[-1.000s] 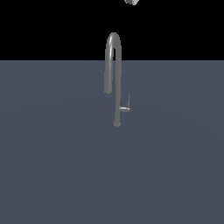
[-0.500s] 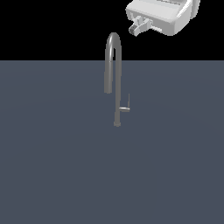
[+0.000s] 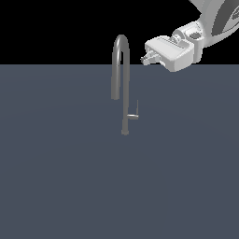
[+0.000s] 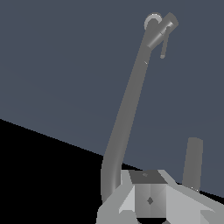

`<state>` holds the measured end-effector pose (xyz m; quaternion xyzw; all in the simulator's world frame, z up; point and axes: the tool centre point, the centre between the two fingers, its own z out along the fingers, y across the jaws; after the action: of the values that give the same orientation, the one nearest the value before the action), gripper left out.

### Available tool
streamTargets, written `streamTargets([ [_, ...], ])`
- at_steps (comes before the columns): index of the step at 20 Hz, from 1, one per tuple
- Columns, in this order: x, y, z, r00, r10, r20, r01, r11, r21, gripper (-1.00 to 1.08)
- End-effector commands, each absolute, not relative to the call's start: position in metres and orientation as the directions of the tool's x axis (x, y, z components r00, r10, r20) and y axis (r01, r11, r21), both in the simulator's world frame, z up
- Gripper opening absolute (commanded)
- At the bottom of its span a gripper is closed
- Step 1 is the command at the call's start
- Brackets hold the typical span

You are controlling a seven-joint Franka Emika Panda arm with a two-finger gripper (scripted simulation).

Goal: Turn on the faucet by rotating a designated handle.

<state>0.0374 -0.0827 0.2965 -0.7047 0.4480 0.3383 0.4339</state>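
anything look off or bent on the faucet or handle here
Nothing stands out. The faucet stands upright with its curved spout intact, and the handle juts from the stem low down, its thin rod pointing up. The tool is near the top of the spout on the exterior view's right, touching nothing.

Floor (image 3: 56,186): flat, plain slate-grey plane, matte, unmarked. In the exterior view it fills everything below a straight horizon; black above.

Faucet (image 3: 124,93) stands directly on it, upright, base foot near the middle of the plane. Straight stem rises from the foot; gooseneck spout arcs over toward the exterior view's left, its top crossing above the horizon.

Wrist view: same grey surface (image 4: 65,65) around the faucet (image 4: 131,96) foot.
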Motion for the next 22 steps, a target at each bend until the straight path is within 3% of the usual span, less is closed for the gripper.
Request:
streamTargets([
  [1,0.046,-0.086,0.277,0.313,-0.303,-0.9,-0.948,-0.151,-0.279,-1.0],
  [12,0.068,-0.087,0.19,0.09,-0.113,-0.989,-0.986,0.127,-0.104,-1.0],
  [22,0.072,-0.08,0.152,0.005,-0.009,-1.0,-0.973,0.233,-0.008,-1.0],
])
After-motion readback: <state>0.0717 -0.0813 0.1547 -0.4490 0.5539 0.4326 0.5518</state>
